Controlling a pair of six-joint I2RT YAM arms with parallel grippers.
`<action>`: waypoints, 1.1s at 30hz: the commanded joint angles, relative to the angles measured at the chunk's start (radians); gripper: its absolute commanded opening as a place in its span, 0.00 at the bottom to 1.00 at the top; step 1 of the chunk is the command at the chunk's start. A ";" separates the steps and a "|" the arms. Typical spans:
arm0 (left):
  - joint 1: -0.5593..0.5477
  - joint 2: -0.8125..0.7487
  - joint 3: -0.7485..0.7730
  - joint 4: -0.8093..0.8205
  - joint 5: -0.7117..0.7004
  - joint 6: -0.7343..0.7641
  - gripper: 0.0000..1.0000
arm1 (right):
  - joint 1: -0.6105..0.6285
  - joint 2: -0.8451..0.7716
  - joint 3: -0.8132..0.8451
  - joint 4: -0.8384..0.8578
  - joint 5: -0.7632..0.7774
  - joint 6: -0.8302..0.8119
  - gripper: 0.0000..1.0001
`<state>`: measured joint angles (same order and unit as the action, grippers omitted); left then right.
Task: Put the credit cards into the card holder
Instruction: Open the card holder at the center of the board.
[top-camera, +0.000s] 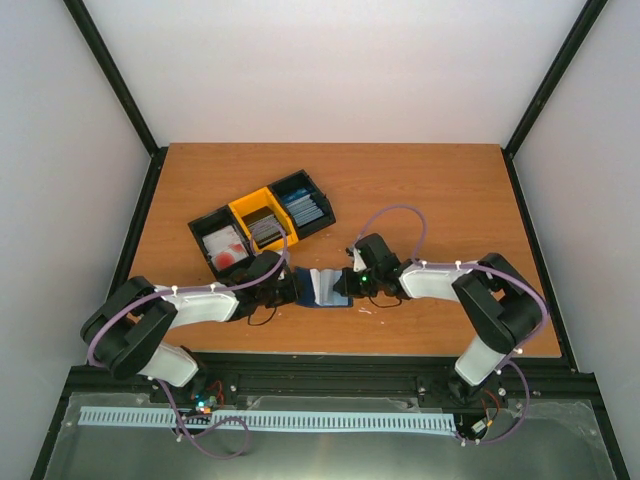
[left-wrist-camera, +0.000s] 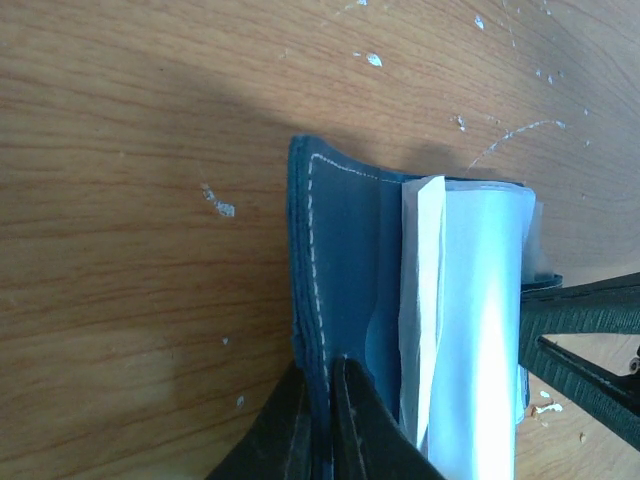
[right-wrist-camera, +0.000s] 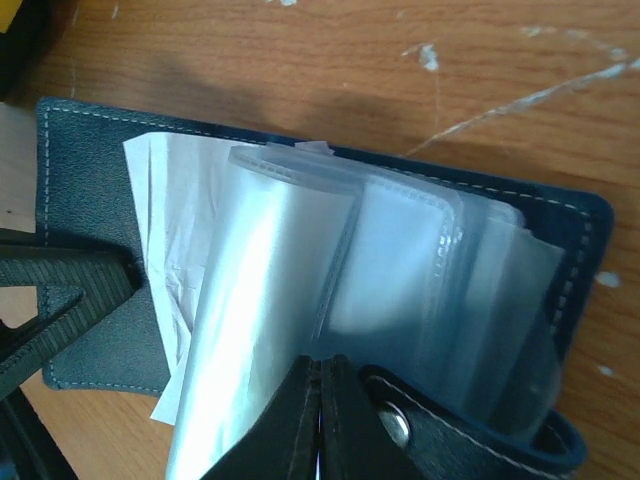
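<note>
Card holder (top-camera: 322, 287) and surroundings, listed by descending size.

1. Table (top-camera: 450, 200): orange-brown wood-grain laminate, flecked with white scuffs. It carries everything below.
2. Bins (top-camera: 262, 222): three open plastic trays in a row (black, yellow, black), left of centre and beyond the arms. The nearest black one shows red-and-white contents, probably the credit cards (top-camera: 232, 252), but too small to confirm.
3. Card holder: navy grained leather with pale stitching. It lies open near the table's front edge between both arms, apparently spread so the pockets can be reached.
4. Left gripper (left-wrist-camera: 320, 425): clamped on the holder's left cover edge, judged to be an anchor.
5. Right gripper (right-wrist-camera: 320, 420): fingers pressed fully together at the opposite edge, against the sleeves. Whether a sleeve is pinched cannot be told.
6. Clear sleeves (right-wrist-camera: 400, 260): glossy, floppy plastic, bowed upward, with no card showing inside.
7. Paper slip (right-wrist-camera: 165, 230): white and creased, tucked beneath the sleeves.
8. Snap tab (right-wrist-camera: 398, 428): leather strap with a metal stud.
</note>
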<state>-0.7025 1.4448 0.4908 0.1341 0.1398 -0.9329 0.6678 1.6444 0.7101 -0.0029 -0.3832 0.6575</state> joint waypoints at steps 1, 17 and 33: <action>0.000 0.016 0.007 0.002 0.005 -0.004 0.02 | -0.003 0.037 0.005 0.066 -0.113 -0.015 0.04; 0.000 0.012 0.009 0.003 -0.001 -0.003 0.03 | 0.067 0.125 0.117 0.003 -0.076 -0.153 0.28; 0.000 -0.212 -0.063 -0.086 -0.152 -0.122 0.37 | 0.235 0.280 0.306 -0.420 0.449 -0.254 0.53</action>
<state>-0.7025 1.3106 0.4534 0.0963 0.0692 -0.9943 0.8787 1.8198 1.0313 -0.2680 -0.0994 0.4267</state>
